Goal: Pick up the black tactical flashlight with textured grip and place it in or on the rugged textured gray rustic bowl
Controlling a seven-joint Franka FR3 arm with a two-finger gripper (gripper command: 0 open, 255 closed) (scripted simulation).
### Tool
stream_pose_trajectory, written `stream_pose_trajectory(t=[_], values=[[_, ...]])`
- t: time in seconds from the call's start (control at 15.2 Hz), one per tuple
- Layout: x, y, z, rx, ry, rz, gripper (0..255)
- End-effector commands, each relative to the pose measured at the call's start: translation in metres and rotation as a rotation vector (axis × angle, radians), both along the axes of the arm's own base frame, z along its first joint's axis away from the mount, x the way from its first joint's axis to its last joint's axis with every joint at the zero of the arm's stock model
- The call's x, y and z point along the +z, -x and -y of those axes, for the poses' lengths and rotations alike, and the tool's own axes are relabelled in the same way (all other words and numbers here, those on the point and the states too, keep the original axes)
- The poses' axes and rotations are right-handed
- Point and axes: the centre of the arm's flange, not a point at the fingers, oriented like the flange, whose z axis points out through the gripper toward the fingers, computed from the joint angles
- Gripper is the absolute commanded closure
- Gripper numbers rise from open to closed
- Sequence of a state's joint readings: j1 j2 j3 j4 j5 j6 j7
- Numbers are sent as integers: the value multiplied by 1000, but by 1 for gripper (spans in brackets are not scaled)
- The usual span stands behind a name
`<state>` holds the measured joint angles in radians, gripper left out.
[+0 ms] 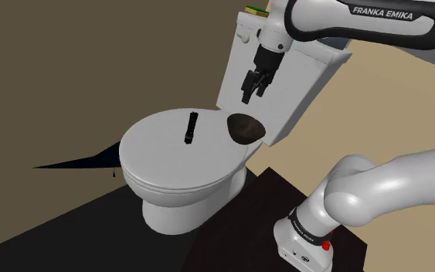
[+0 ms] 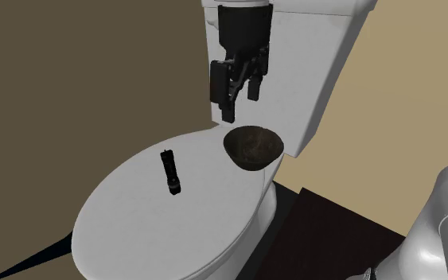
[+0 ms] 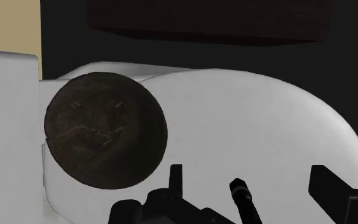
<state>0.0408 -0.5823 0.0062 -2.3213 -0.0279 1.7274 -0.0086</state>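
A small bathroom with brownish walls and a dark floor; the carrying surface is the closed lid of a white toilet, its tank rising behind.

The task stands at its first step, the approach. Nothing is lifted yet. The black flashlight lies flat on the lid, somewhat back of the middle, its length running roughly across the lid, from side to side. The dark, rough bowl sits upright at the lid's back edge, close to the tank and well apart from the flashlight; it looks empty.

The hand hangs in the air in front of the tank, above the lid's back edge and nearer the bowl than the flashlight. Its two fingers stand wide apart, holding nothing and touching nothing. In the wrist view one end of the flashlight shows between the fingers, far below them.

Next, I judge, the hand must come down over the flashlight's middle, with the fingers set across its narrow body and not along it, and then close.
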Motion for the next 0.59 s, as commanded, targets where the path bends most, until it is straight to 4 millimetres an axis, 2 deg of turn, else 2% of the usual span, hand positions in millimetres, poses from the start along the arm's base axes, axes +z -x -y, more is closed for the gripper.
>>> stream_pose_trajectory(t=[0.0, 0.53], values=[[-16, -22, -9, 10, -5, 2, 0], [-77, -101, -38, 48, -24, 3, 0]])
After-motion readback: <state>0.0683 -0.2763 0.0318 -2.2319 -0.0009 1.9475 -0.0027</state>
